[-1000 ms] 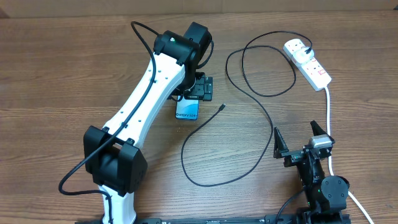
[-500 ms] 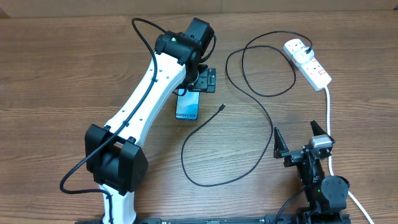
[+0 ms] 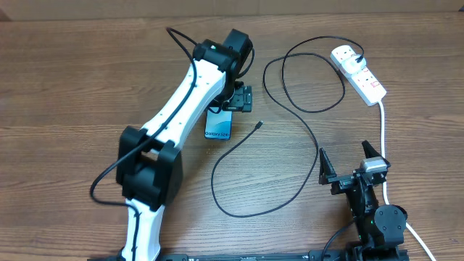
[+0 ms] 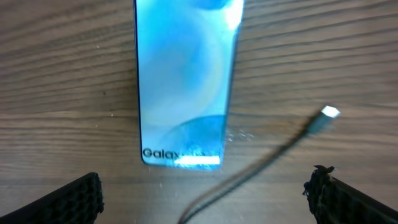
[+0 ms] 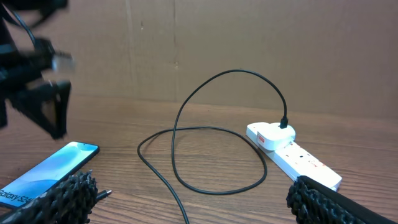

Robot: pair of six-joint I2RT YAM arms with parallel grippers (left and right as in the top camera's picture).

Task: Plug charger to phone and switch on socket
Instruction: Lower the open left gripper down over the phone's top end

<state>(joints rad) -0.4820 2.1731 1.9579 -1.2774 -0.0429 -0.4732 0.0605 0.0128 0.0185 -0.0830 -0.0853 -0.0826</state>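
Observation:
The phone (image 3: 218,127) lies flat on the table with its blue screen up; it also shows in the left wrist view (image 4: 183,81) and the right wrist view (image 5: 43,169). My left gripper (image 3: 237,100) is open and empty, hovering over the phone's far end (image 4: 205,190). The charger cable (image 3: 304,127) loops across the table, and its connector tip (image 3: 259,124) lies just right of the phone (image 4: 329,112). Its black plug (image 3: 358,56) sits in the socket (image 3: 360,75). My right gripper (image 3: 348,161) is open and empty near the front edge (image 5: 193,202).
The socket's thick white lead (image 3: 383,138) runs down the right side past my right arm. A cardboard wall (image 5: 249,43) stands behind the table. The cable's lower loop (image 3: 239,206) lies in the middle front.
My left arm's elbow has swung right and forward. The left gripper has shifted slightly toward the far side over the phone. The phone, cable and right arm have not moved.

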